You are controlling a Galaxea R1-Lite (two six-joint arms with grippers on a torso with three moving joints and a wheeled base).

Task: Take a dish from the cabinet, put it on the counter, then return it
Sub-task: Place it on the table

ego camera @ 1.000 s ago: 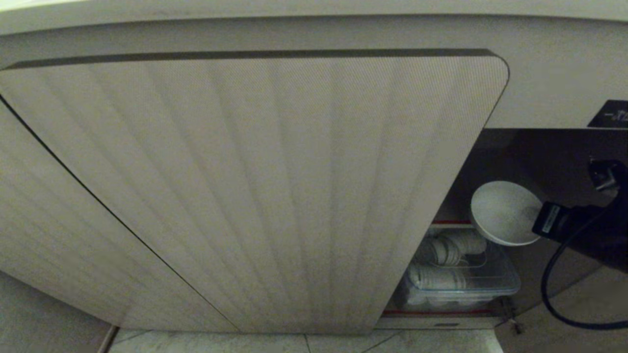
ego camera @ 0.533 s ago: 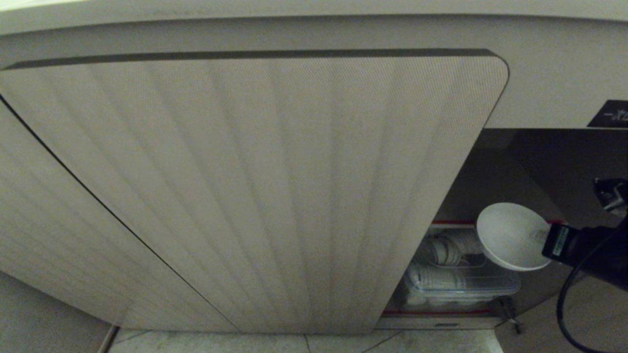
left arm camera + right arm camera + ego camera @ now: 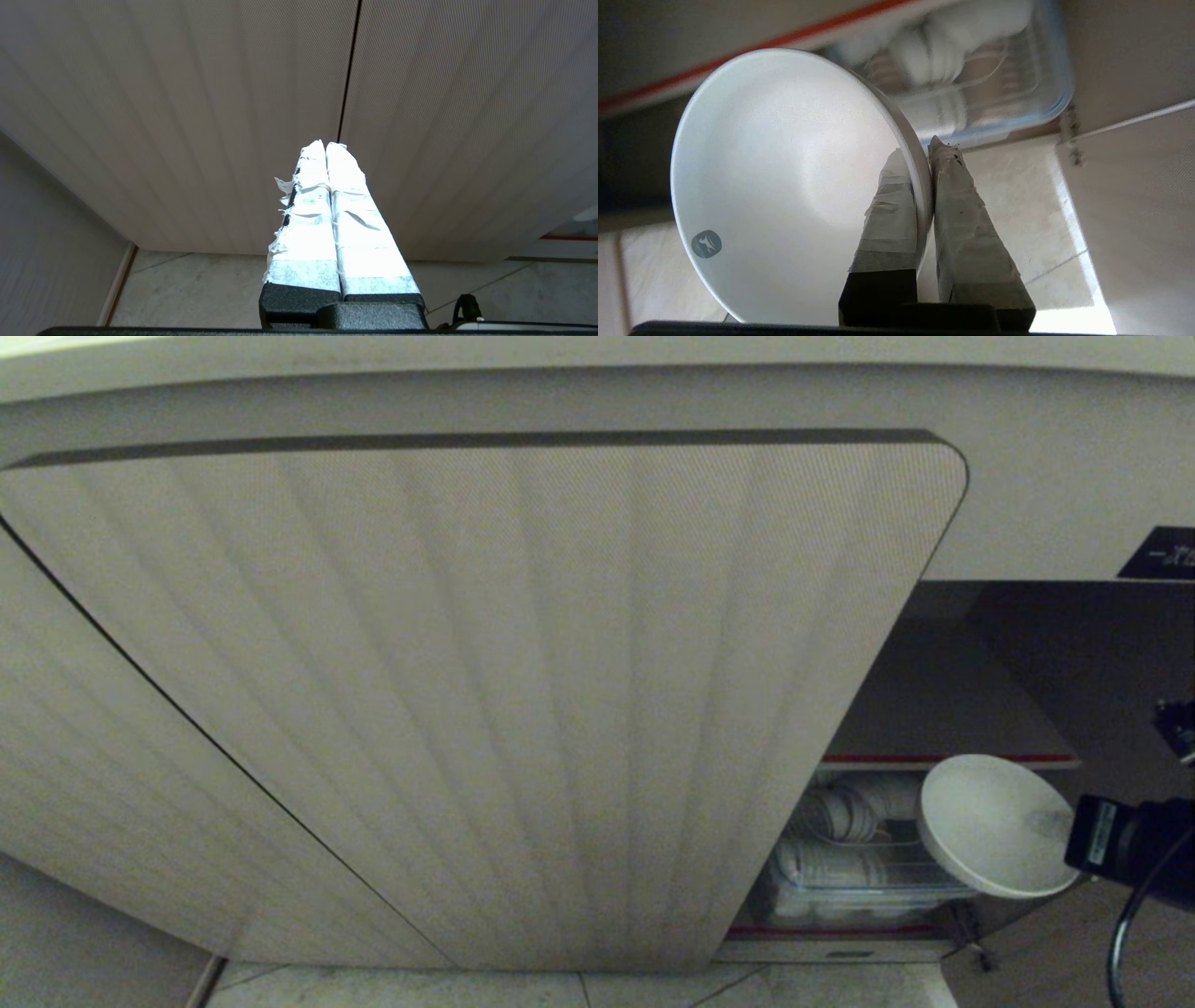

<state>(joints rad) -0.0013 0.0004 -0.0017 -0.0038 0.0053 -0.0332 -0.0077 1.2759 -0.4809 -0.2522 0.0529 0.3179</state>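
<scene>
The dish [image 3: 994,826], a plain white round bowl, hangs tilted on its side in front of the open right compartment of the cabinet [image 3: 485,691], just below the red-edged inner shelf [image 3: 943,759]. My right gripper [image 3: 1057,828] comes in from the right and is shut on the dish's rim. In the right wrist view one taped finger lies inside the dish [image 3: 784,177] and the other outside it, with the right gripper [image 3: 920,151] pinching the wall. My left gripper [image 3: 325,145] is shut and empty, parked before the ribbed doors. The counter's top is out of view.
A clear box of stacked white cups [image 3: 868,868] sits on the lower shelf right behind the dish. A black label [image 3: 1167,555] is above the opening. The closed ribbed door fills the left. Tiled floor [image 3: 579,989] runs below, and a black cable [image 3: 1125,933] hangs from my right wrist.
My right gripper has carried the dish a short way, at about the same height. The left arm has not moved.
</scene>
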